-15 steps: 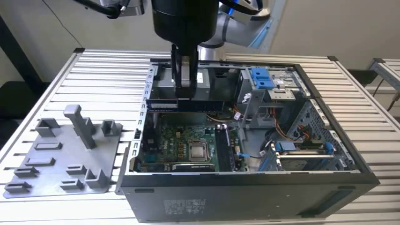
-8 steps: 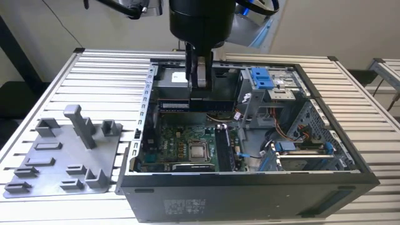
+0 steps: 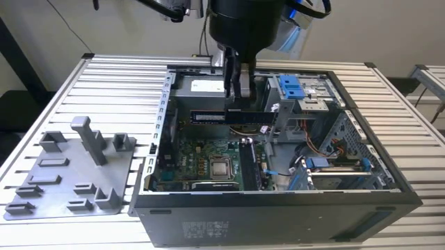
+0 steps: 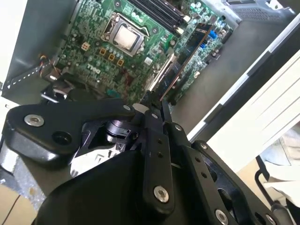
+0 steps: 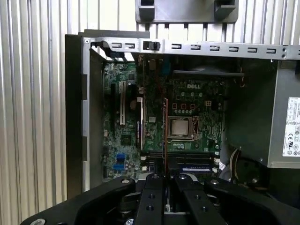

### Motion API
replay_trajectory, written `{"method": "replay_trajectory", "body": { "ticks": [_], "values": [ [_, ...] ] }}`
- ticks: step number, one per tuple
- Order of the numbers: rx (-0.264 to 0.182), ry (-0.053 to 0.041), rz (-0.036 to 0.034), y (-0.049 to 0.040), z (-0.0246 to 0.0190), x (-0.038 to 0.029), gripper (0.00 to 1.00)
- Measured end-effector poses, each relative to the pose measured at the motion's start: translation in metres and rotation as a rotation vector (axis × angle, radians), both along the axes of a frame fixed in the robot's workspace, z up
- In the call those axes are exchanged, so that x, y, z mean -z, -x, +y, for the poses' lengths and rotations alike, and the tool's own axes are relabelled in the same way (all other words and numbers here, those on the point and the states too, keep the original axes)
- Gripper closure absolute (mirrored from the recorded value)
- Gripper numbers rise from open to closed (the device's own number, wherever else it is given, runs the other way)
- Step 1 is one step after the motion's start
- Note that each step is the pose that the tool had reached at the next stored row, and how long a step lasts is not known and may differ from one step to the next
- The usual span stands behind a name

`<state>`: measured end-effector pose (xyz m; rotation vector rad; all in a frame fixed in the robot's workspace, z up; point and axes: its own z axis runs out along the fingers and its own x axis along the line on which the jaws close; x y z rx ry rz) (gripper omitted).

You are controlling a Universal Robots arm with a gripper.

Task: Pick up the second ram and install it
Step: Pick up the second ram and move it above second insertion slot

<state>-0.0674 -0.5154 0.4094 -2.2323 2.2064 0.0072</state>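
The second ram point(image 3: 230, 117) hangs level above the motherboard point(image 3: 198, 156), pinched near its middle by the gripper point(image 3: 240, 107). The step in hand looks like the carry. It lies crosswise to the motherboard's memory slots point(image 3: 249, 165), so seating calls for a turn, then a straight press.

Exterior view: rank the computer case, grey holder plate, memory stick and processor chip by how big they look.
Largest to smallest:
computer case
holder plate
memory stick
processor chip
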Motion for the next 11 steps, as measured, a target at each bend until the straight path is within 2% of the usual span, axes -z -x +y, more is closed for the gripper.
{"method": "replay_trajectory", "body": {
  "ticks": [11],
  "values": [
    [0.000,0.0000,0.0011,-0.0451,0.0000,0.0000,0.86]
  ]
}}
